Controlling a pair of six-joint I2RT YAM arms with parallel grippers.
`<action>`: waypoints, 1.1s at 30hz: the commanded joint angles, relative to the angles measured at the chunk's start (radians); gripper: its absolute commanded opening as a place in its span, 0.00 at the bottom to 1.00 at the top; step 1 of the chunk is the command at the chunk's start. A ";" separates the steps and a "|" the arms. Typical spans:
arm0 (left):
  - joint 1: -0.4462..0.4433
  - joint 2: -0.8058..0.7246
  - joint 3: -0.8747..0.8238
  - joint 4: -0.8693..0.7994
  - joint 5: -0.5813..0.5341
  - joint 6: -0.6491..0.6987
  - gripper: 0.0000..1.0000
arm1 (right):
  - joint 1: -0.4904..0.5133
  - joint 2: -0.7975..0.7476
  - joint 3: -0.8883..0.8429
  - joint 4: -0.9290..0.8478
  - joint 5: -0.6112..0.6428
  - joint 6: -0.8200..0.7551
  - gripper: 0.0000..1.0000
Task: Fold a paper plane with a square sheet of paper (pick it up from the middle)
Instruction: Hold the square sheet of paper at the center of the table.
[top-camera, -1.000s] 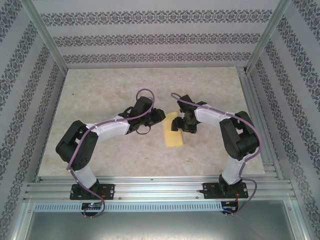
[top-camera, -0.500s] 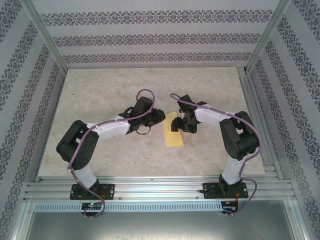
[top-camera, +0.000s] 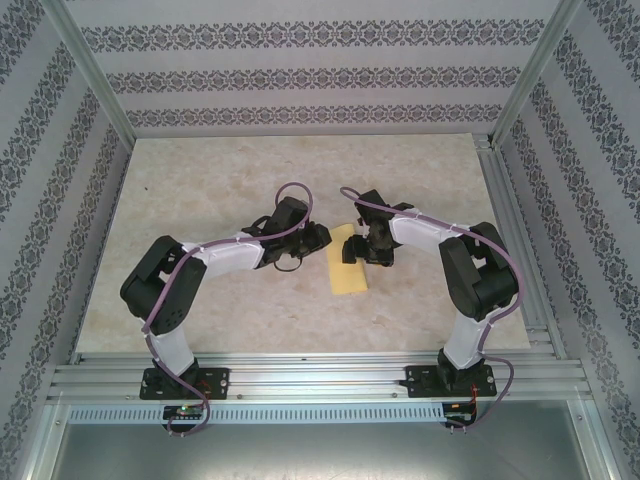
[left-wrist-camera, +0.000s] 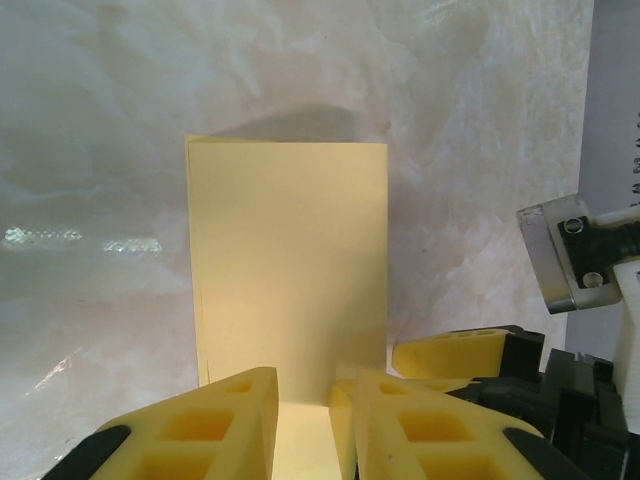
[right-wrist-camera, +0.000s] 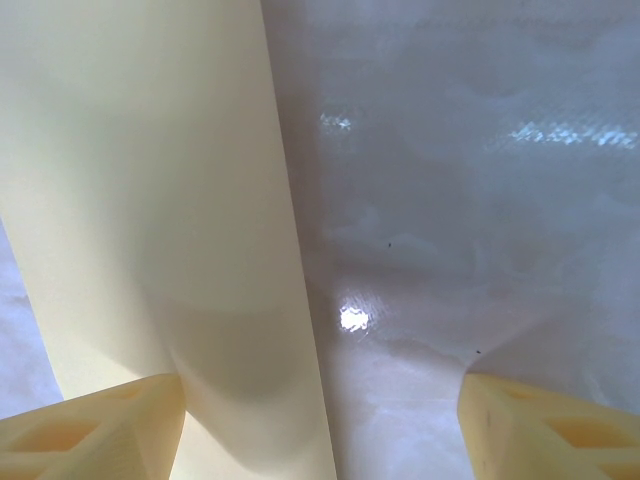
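The square sheet of paper (top-camera: 348, 268) lies flat on the table, folded into a narrow pale-yellow rectangle; it has no paper plane shape. My left gripper (top-camera: 318, 237) sits at the sheet's far left corner. In the left wrist view the sheet (left-wrist-camera: 287, 260) runs under and between its yellow fingers (left-wrist-camera: 210, 420), and the left gripper (left-wrist-camera: 305, 432) is narrowly open. My right gripper (top-camera: 358, 248) is about midway along the right long edge, wide open. In the right wrist view it (right-wrist-camera: 320, 430) straddles the sheet's (right-wrist-camera: 150, 200) long edge, one finger over paper, the other over bare table.
The marbled tabletop (top-camera: 220, 190) stretches around the sheet. Aluminium frame posts and patterned walls (top-camera: 300, 80) close in the back and sides. A pad of the right gripper (left-wrist-camera: 455, 355) sits close to my left fingers.
The left arm has shifted a little to the right and its gripper has drawn in slightly by the paper's corner. The right arm and the paper have not moved.
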 joint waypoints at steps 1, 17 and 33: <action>-0.014 0.016 0.014 0.033 0.023 -0.016 0.28 | -0.001 0.033 0.020 -0.017 -0.004 0.000 0.73; -0.014 0.015 0.018 0.025 0.028 -0.015 0.28 | -0.021 0.001 -0.006 0.026 -0.016 0.068 0.74; -0.014 0.017 0.020 0.026 0.025 -0.017 0.28 | 0.001 0.043 0.009 -0.016 0.011 0.025 0.74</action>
